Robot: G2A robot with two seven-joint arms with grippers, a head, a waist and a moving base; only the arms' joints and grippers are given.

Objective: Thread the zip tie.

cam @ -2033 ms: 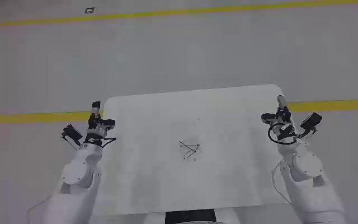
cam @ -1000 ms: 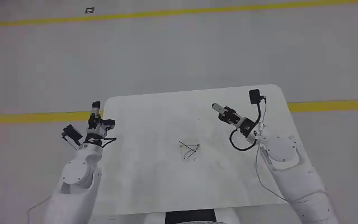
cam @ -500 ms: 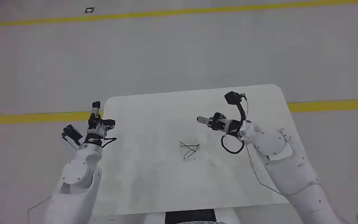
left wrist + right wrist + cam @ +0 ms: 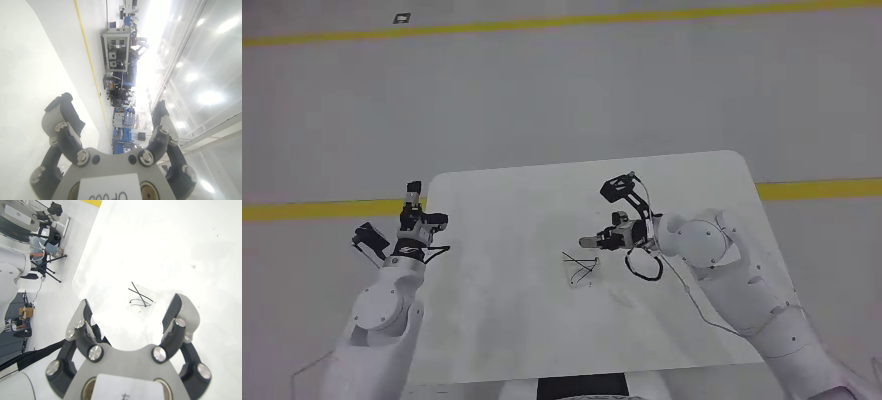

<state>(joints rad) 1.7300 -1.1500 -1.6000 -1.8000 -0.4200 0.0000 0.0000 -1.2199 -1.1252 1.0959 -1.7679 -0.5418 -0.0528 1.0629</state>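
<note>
Room: A big bright hall. In the left wrist view the far end is full of glare, so the racks (image 4: 117, 51) there are hard to make out.
Floor: Pale grey (image 4: 562, 100), with a yellow line (image 4: 542, 22) at 12 o'clock in the top view. Another yellow line goes behind the table.
Table: White with round corners (image 4: 502, 320). Its 6 o'clock edge is partly covered by the arms in the top view.
Right arm: White (image 4: 742, 290). It comes in from 4 o'clock, and its lower part runs off the picture. A black cable (image 4: 642, 268) loops beside its wrist.
Left arm: White (image 4: 382, 310). It is beside the table's 9 o'clock edge and is also cut off at the bottom.
Right gripper: It is over the middle of the table (image 4: 587, 242), just at 12 o'clock from the zip tie and not touching it. Its jaws are spread wide with nothing in them.
Left gripper: It points up near the table's 10 o'clock corner, off the table (image 4: 414, 190). Its jaws are spread wide and hold nothing.
Zip tie: It lies flat near the middle of the table (image 4: 582, 268). Thin black strips cross like an X. It is hard to tell if there is one tie or more.
Clear patch: A faint see-through square (image 4: 149, 311) lies under the strips. What it is cannot be told.
Specks: A few tiny dark marks (image 4: 193, 266) dot the table.
</note>
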